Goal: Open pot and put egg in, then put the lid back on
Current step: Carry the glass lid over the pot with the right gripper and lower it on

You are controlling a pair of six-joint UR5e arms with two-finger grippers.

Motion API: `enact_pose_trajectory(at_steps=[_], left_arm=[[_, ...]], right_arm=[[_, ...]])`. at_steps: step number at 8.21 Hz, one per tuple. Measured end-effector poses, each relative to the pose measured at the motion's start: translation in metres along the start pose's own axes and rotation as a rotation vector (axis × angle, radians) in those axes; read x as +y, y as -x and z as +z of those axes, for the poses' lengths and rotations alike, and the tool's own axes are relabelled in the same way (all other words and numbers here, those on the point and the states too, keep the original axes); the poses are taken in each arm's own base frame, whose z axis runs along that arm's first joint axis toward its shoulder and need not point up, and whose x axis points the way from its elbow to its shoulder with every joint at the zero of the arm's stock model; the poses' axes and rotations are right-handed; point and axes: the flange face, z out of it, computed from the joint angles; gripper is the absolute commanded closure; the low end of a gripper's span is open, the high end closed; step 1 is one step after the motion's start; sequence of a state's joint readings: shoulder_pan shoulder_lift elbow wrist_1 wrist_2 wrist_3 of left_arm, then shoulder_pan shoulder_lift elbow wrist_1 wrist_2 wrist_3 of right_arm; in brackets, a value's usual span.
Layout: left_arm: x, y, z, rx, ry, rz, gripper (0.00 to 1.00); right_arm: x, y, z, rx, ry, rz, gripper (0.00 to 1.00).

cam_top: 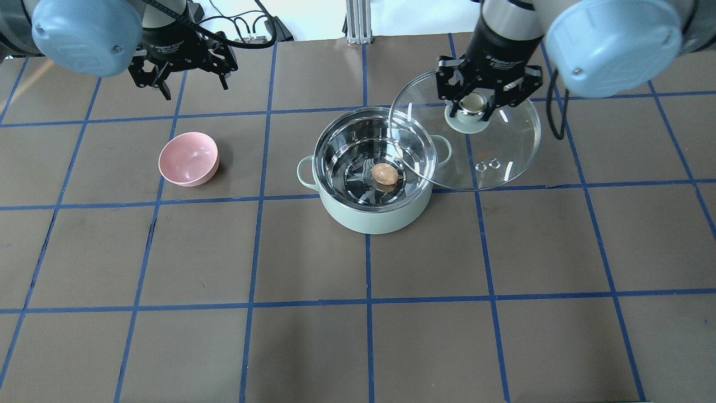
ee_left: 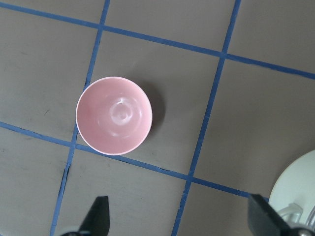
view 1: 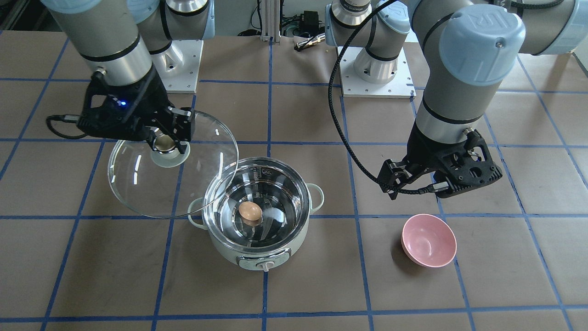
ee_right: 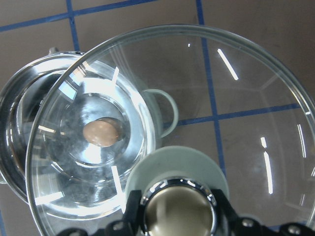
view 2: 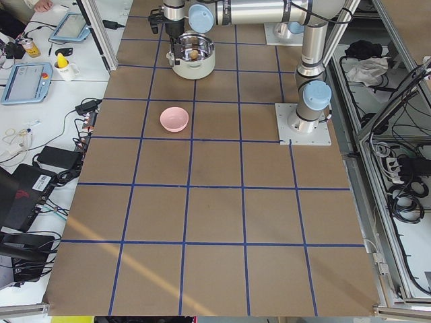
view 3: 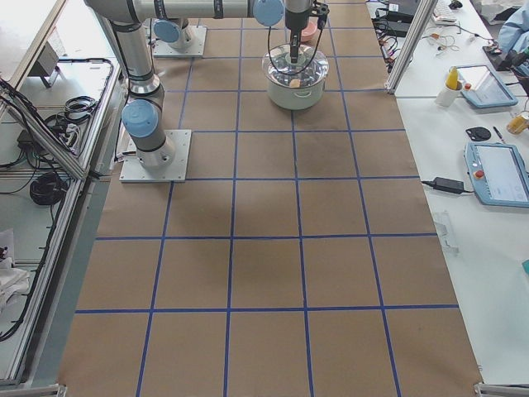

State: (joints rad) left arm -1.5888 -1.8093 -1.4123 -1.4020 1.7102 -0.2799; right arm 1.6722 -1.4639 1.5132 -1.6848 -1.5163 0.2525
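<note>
The pale mint pot (view 1: 257, 257) stands open in mid-table, also seen from overhead (cam_top: 375, 221). The tan egg (view 1: 250, 213) lies on its steel bottom (cam_top: 385, 174) and shows through the glass in the right wrist view (ee_right: 100, 132). My right gripper (cam_top: 474, 106) is shut on the beige knob (view 1: 164, 141) of the clear glass lid (cam_top: 503, 151). It holds the lid tilted in the air beside the pot, with the lid's edge overlapping the pot's rim (ee_right: 236, 88). My left gripper (cam_top: 193, 84) is open and empty, above the table beyond the pink bowl.
An empty pink bowl (cam_top: 187, 158) sits on the table to the pot's left, below my left gripper in the left wrist view (ee_left: 114, 115). Blue tape lines grid the brown table. The arm bases stand at the table's far edge (view 1: 374, 69).
</note>
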Motion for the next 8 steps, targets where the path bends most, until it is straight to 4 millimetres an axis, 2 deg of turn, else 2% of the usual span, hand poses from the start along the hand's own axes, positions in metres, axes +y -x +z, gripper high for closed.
enact_pose_trajectory(at_steps=[1,2,3,5,8], left_arm=[[0.003,0.0,-0.005,0.022,0.002,0.008,0.0],[0.011,0.002,-0.02,0.046,-0.005,0.023,0.0],[0.021,0.009,-0.039,0.062,-0.017,0.077,0.0],[0.045,0.02,-0.064,0.063,0.005,0.208,0.0],[0.056,0.024,-0.069,0.06,0.03,0.252,0.0]], right_arm=[[0.006,0.032,0.013,-0.01,-0.01,0.008,1.0],[0.011,0.06,0.026,-0.021,-0.025,0.006,1.0],[0.014,0.08,0.038,-0.026,-0.031,-0.004,1.0],[0.02,0.111,0.065,-0.027,-0.025,-0.041,1.0],[0.021,0.135,0.105,-0.029,-0.021,-0.069,1.0]])
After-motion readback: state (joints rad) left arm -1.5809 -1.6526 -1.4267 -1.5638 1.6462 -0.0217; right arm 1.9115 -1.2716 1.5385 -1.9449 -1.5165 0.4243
